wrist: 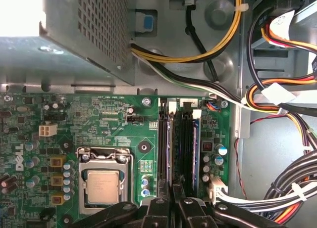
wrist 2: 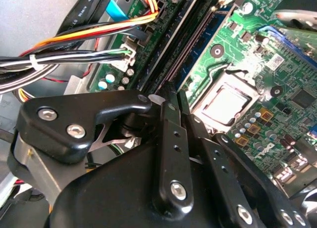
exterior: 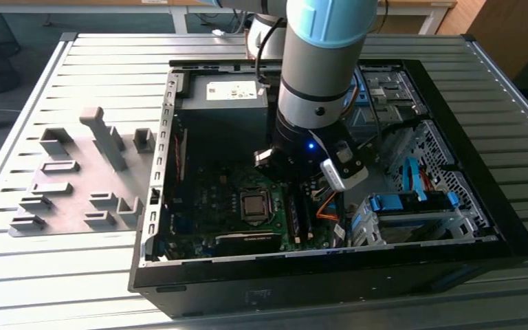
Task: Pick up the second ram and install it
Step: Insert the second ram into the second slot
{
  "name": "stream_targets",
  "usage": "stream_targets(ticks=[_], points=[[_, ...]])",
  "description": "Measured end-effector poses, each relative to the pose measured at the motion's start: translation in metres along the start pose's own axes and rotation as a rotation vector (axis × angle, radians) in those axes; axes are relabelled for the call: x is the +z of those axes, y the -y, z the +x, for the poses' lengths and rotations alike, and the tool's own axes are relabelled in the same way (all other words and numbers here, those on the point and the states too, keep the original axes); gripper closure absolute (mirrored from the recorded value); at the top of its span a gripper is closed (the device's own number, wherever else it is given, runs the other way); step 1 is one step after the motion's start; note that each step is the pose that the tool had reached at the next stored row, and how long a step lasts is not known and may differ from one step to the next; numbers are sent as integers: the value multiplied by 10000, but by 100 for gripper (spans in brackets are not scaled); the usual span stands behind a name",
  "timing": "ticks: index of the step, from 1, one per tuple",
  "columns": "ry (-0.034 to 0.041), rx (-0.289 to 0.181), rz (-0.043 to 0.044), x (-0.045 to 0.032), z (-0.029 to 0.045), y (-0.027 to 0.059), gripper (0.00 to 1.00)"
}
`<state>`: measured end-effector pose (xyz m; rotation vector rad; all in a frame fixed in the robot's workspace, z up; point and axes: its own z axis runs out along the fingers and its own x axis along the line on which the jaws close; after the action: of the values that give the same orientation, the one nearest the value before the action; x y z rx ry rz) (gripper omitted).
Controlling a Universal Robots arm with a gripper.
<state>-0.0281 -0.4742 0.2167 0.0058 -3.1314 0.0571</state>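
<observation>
My gripper is low inside the open computer case, over the memory slots beside the processor socket. Its fingers stand almost together, shut. The second ram is a thin stick standing edge-up along a slot, and its edge runs straight into the narrow gap between the fingers. In the exterior view it shows as a dark strip just below the arm's wrist. A white slot latch sits at the slot's end, away from the fingertips.
Bundles of coloured cables run beside the slots. The metal power supply lies beyond the board's far edge. Blue drive bays fill the case's side at the exterior view's right. A grey fixture plate with blocks lies outside, at the exterior view's left.
</observation>
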Motion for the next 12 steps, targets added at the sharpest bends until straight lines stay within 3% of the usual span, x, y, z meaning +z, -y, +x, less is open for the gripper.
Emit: stream_targets(ticks=[12], points=[[-59,37,-8,-12,-10,5,86]])
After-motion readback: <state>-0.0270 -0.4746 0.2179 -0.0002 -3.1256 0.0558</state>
